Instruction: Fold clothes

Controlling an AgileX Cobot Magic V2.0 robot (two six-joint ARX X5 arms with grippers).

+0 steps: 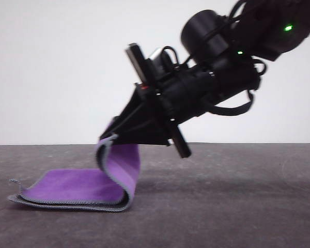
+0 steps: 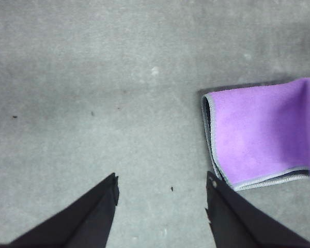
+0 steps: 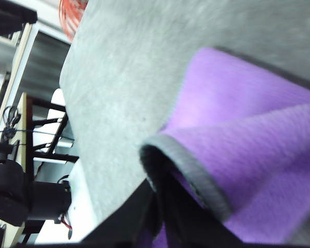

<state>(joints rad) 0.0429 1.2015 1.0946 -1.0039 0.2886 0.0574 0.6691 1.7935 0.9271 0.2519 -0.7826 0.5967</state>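
The bench [image 1: 237, 206] is a flat surface with a matte, slightly mottled grey felt-like finish, marked by a few tiny dark specks in the left wrist view.

Toward the bench's left part in the front view lies the cloth [image 1: 88, 188], a small soft rectangle with a fleecy bright purple face, a dark grey underside and a grey stitched edging running along its border. Its lower part rests flat on the bench, doubled over so that thin layers stack at the left end, while the right portion curls upward in a smooth loop.

The raised edge of that loop goes into the right end effector [image 1: 115, 135], a black wedge-shaped pair of fingers tapering to a narrow tip. In the right wrist view the fingers are pressed together on the grey-edged hem [image 3: 196, 178], with purple fabric draping beyond them.

The left end effector [image 2: 163, 194] hangs above bare bench, its two black pointed fingers spread well apart with nothing between them. The cloth's folded corner lies just beside one fingertip [image 2: 213, 182].
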